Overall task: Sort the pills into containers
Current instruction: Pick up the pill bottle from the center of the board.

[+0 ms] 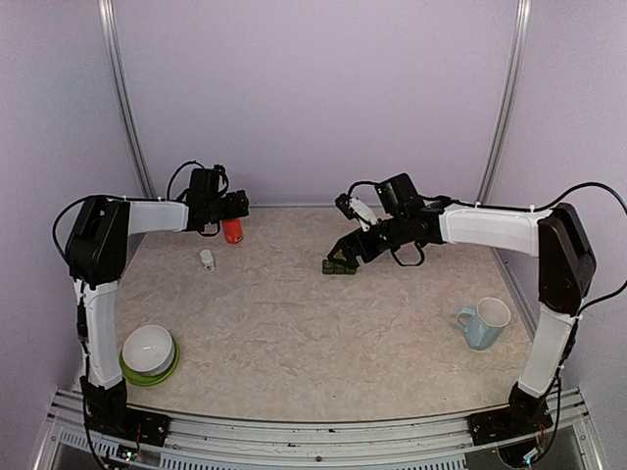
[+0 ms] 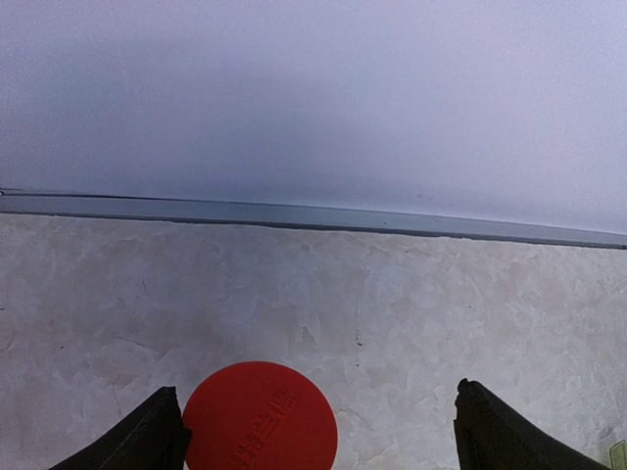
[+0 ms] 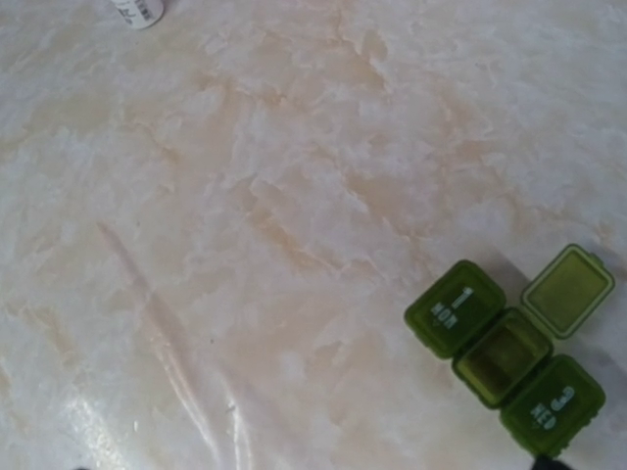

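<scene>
Containers (image 3: 505,357), middle lid up, lie under released right gripper (image 1: 340,257); left gripper (image 2: 313,392) gapes around red bottle (image 2: 260,419), white bottle (image 1: 207,259) near

Reads "1" above "MON" on the shut lid of the containers (image 3: 500,357) farthest from the right jaws. Reads "WED" beside a figure, seemingly "3", on the shut lid nearest them. Carries raised characters on the red cap (image 2: 260,416) between the left jaws, illegible. Carries dark print on the white bottle (image 3: 137,10), illegible.
</scene>
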Controlling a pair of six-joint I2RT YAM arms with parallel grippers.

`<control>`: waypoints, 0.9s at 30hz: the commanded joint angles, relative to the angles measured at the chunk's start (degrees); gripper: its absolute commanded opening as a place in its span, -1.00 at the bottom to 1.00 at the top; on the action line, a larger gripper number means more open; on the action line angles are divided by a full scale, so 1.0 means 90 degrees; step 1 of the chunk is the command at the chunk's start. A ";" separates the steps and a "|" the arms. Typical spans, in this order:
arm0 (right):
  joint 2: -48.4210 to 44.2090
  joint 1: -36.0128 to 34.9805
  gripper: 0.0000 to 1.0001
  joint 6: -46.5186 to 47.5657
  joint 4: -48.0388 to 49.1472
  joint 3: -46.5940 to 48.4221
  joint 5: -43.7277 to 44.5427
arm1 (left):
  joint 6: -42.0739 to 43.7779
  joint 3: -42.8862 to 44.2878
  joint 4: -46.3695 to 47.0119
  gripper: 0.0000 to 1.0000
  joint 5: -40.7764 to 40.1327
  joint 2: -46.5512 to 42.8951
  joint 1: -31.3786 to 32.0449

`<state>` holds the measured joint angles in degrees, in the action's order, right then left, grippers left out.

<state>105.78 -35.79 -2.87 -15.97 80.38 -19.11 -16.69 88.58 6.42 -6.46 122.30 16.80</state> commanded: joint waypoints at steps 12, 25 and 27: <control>0.0214 0.0061 0.93 0.0045 0.0141 -0.0040 0.0031 | 0.0292 -0.0193 0.0013 0.88 -0.0429 -0.0148 0.0009; 0.0289 0.0061 0.93 0.0082 0.0135 -0.0044 0.0050 | 0.0415 -0.0603 0.0963 0.91 -0.0020 -0.0415 0.0018; 0.0297 0.0061 0.93 0.0085 0.0138 -0.0035 0.0036 | 0.0435 -0.0713 0.1135 0.91 0.0059 -0.0486 0.0027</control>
<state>107.18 -35.79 -2.59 -15.55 80.38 -19.00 -13.63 84.12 12.43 -7.92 121.05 16.80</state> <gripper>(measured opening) 0.966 0.951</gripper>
